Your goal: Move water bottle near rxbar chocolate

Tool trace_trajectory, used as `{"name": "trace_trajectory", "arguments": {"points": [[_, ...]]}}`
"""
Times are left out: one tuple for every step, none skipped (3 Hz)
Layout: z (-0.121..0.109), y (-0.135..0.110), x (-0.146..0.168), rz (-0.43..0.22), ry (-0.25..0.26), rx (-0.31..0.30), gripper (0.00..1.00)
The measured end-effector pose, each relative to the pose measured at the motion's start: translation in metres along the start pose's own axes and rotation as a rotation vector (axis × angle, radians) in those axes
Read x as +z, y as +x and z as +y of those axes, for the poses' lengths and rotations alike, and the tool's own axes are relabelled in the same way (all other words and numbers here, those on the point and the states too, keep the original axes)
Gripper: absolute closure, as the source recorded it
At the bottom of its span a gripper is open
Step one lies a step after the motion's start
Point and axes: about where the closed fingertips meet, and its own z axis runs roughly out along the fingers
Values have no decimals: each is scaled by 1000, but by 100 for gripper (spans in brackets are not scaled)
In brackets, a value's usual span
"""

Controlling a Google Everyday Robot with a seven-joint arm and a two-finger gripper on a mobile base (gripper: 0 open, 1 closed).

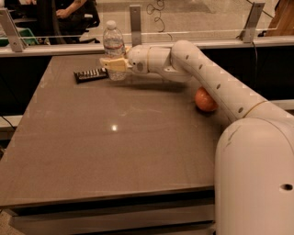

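The gripper [114, 64] is over the far left part of the tabletop [115, 151]. It is at the end of a white arm [206, 75] that reaches in from the lower right across the brown surface. Its cream-coloured jaws are opening to release the water bottle [113, 40] around the lower part of its body, and one of them shows as a pale bar across the clear plastic on the near side. The bottle stands upright between the jaws. Its ribbed shoulders and white cap rise above them and its base shows just below them. I cannot tell whether the base rests on the tabletop or hangs just off it.

Just left of the jaws and a little lower lies the chocolate bar [91, 74], flat on the tabletop, in a dark wrapper with a row of small white markings. Its right end is just beside the bottle's base, but I cannot tell whether the two touch.

Well to the right of the jaws, an apple [205, 100] sits on the tabletop against the far side of the arm, which hides part of it. The robot's broad white body [257, 179] fills the lower right corner.

Behind the jaws, past the far edge of the tabletop, runs a glass screen held by metal posts [135, 20]. Beyond it, up and to the left of the jaws, is a person in dark clothes [76, 9].
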Motion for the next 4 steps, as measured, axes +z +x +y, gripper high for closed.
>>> {"name": "trace_trajectory", "arguments": {"points": [[0,-1,0,0,0,0,15],[0,-1,0,0,0,0,0],[-2,-3,-5,5,-16,-8,0],[-10,-11,-18,18,-21,-34,0]]}}
